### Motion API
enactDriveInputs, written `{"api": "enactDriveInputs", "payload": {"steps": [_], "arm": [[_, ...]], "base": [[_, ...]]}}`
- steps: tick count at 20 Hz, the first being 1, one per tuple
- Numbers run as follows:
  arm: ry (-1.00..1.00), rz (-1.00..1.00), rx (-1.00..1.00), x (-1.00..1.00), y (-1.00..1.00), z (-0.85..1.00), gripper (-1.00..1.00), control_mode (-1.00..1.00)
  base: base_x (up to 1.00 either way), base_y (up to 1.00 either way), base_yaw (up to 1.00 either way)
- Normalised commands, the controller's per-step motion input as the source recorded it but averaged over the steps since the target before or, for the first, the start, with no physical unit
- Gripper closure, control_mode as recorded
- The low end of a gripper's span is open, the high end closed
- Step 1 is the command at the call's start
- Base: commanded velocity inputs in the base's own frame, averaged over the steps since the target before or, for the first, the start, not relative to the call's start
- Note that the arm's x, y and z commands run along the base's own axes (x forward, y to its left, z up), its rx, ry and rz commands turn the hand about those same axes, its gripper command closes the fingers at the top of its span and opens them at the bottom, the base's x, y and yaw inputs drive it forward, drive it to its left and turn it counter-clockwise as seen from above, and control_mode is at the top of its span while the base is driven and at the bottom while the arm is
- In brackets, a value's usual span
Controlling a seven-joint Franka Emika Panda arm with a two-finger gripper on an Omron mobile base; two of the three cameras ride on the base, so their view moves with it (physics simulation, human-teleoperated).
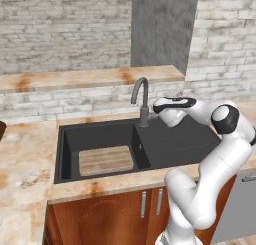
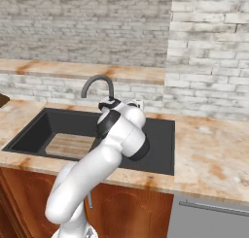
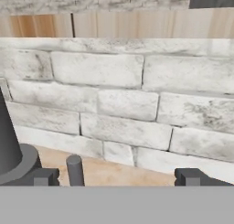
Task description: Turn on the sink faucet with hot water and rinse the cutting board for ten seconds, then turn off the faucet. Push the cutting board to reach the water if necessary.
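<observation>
Entry: sink station, tap not yet running.

Gripper [image 3: 116,177]: fingers released, spread wide, grasping nothing. In the hand view the left fingertip [image 3: 45,176] sits just beside the faucet's cylindrical base, and the small lever [image 3: 75,169] stands upright between the two fingertips, nearer the left one. The brick wall [image 3: 123,104] lies straight ahead of the fingers, a strip of counter [image 3: 109,170] below them.

Faucet [image 1: 142,100]: tall dark gooseneck, spout arched out over the deep basin. No stream of water is visible.

Cutting board [image 1: 106,160]: flat on the floor of the deep basin of the sink [image 1: 65,154], well apart from the fingers, low and off to their left. It looks to lie forward of the spout's outlet; whether a stream would hit it cannot be told for certain.

Arm pose: risen from the base, elbow high over the sink's shallow section, forearm reaching across so the hand points roughly level at the back wall just beside the faucet base.

Hazards, as judged:
- The lever sits off-centre between the fingers; a sweep could slip past it or push it toward cold instead of hot.
- The left finger is so near the base that an advance could jam against it.
- The stream may miss the board, so a push could be needed.
</observation>
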Motion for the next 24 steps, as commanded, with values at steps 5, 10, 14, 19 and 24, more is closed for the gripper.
{"api": "enactDriveInputs", "payload": {"steps": [5,10,14,19,24], "arm": [[0.00,0.00,0.00,0.12,0.04,-0.05,-1.00,-1.00],[0.00,0.00,0.00,0.09,0.01,-0.05,-1.00,-1.00],[0.00,0.00,0.00,0.06,0.00,-0.05,-1.00,-1.00],[0.00,0.00,0.00,0.05,0.01,-0.05,-1.00,-1.00],[0.00,0.00,0.00,0.07,0.00,-0.03,-1.00,-1.00]], "base": [[0.00,0.00,0.00],[0.00,0.00,0.00],[0.00,0.00,0.00],[0.00,0.00,0.00],[0.00,0.00,0.00]]}}
